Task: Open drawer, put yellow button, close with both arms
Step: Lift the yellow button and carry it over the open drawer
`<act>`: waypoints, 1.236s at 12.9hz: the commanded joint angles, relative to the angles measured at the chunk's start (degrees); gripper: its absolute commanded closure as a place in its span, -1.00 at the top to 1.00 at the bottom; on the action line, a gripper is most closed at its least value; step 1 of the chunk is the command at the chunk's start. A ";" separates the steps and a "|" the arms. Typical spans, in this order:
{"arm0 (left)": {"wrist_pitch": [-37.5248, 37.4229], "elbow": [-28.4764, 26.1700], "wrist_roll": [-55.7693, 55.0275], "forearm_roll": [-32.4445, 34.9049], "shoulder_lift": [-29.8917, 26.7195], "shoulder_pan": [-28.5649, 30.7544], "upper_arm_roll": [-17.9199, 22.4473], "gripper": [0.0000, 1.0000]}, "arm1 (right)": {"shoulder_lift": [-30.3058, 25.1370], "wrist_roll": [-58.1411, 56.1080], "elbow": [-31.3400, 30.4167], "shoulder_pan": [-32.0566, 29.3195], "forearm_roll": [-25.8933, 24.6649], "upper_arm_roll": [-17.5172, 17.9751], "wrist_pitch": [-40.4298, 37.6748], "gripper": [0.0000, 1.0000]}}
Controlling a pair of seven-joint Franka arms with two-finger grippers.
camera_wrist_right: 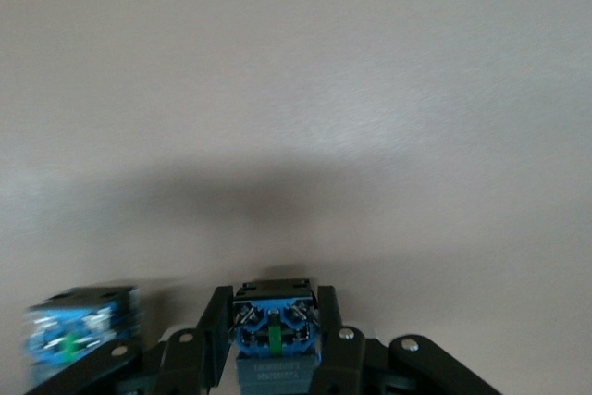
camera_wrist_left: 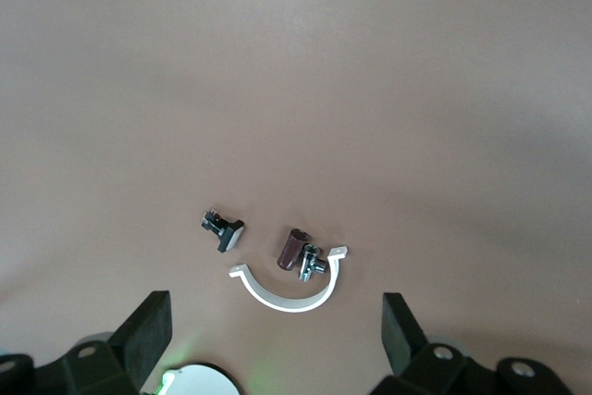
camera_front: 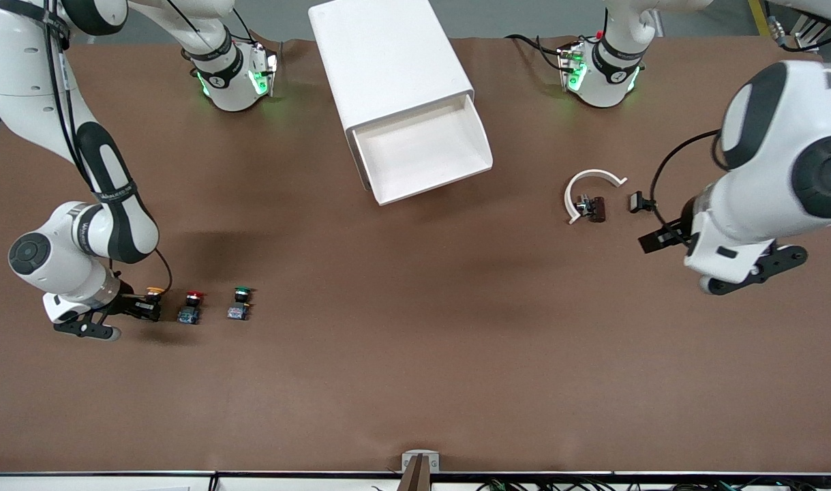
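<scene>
1. Nearest the front camera, I see my right gripper (camera_front: 144,308) down at the table at the right arm's end, clenched on the yellow button (camera_front: 155,292); in the right wrist view the fingers (camera_wrist_right: 215,326) press both sides of its blue-grey body (camera_wrist_right: 275,330).
2. The red button (camera_front: 191,307) stands just beside the yellow button, toward the cabinet's side, and the green button (camera_front: 240,304) stands next past it.
3. Farther from the camera than the buttons, my left gripper (camera_front: 648,223) hangs released, fingers (camera_wrist_left: 148,330) spread wide, over bare table at the left arm's end.
4. Near it lie a white curved clip (camera_front: 587,188), a brown cylinder (camera_front: 597,209) and a small black part (camera_front: 636,200).
5. Farthest, mid-table, the cabinet (camera_front: 386,61) has its drawer (camera_front: 425,151) pulled out.
</scene>
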 commanded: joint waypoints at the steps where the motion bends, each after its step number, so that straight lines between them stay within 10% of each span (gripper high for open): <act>1: 4.26 -6.62 7.97 -2.00 -5.40 3.63 -0.68 1.00 | -5.49 4.77 2.20 1.53 1.51 1.23 -10.91 -1.00; 10: 11.57 -15.96 16.00 -3.32 -11.83 6.02 -0.59 1.00 | -25.63 45.52 2.38 24.80 1.69 1.23 -33.97 -1.00; 16: 11.57 -16.05 16.00 -3.32 -11.83 6.10 -0.50 1.00 | -26.52 76.82 9.31 45.19 -0.58 1.05 -35.74 -1.00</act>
